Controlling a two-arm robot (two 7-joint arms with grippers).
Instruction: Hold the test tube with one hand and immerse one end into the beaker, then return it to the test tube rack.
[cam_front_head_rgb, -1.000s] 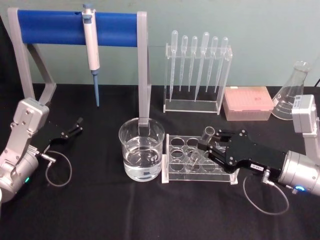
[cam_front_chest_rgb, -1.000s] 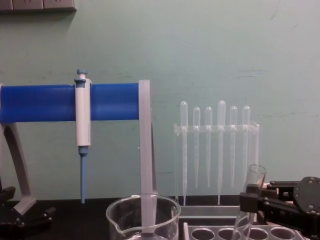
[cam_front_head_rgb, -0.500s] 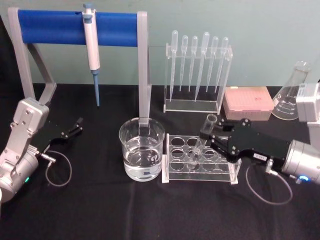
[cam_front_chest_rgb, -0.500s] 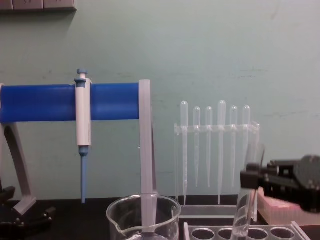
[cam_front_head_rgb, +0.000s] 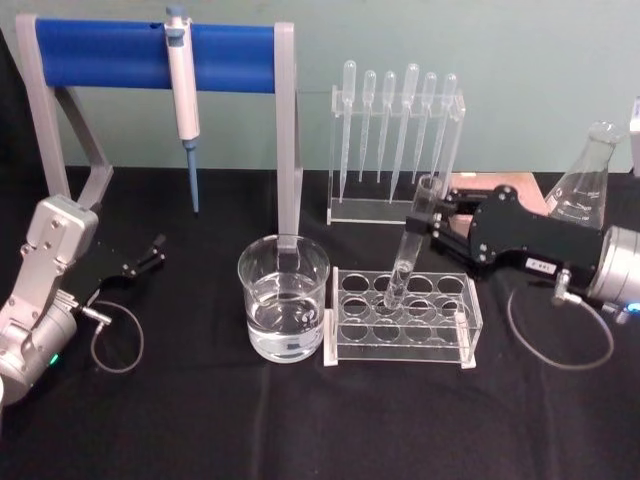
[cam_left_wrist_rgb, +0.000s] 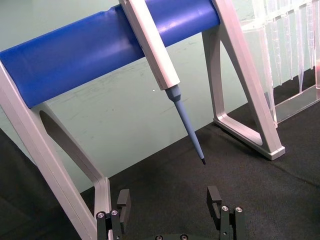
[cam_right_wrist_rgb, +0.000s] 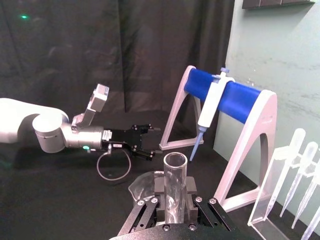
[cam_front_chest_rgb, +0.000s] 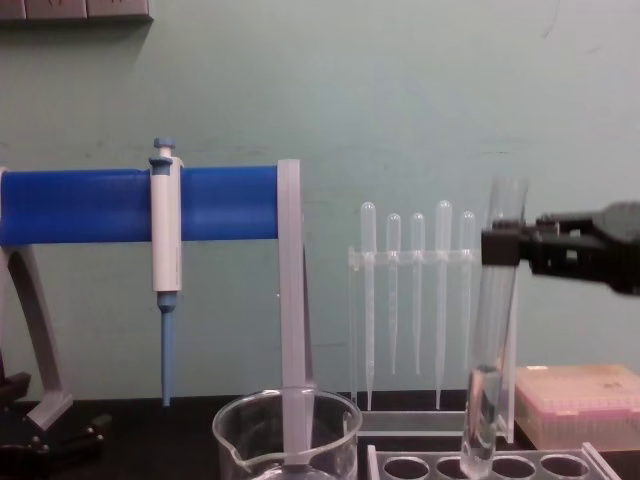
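right gripper (cam_front_head_rgb: 432, 222): clenched on test tube (cam_front_head_rgb: 410, 245) near its rim. test tube: slightly tilted, round end at a hole of the test tube rack (cam_front_head_rgb: 470, 322), just right of beaker (cam_front_head_rgb: 262, 300). left gripper (cam_front_head_rgb: 150, 252): fingers apart, empty, parked far left.

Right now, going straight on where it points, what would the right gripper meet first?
Shut on the test tube, the right gripper likely meets the stand's grey post; depth unclear, perhaps passing above the beaker.

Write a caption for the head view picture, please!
Right gripper holds the test tube tilted over the rack beside the beaker; left gripper sits open.
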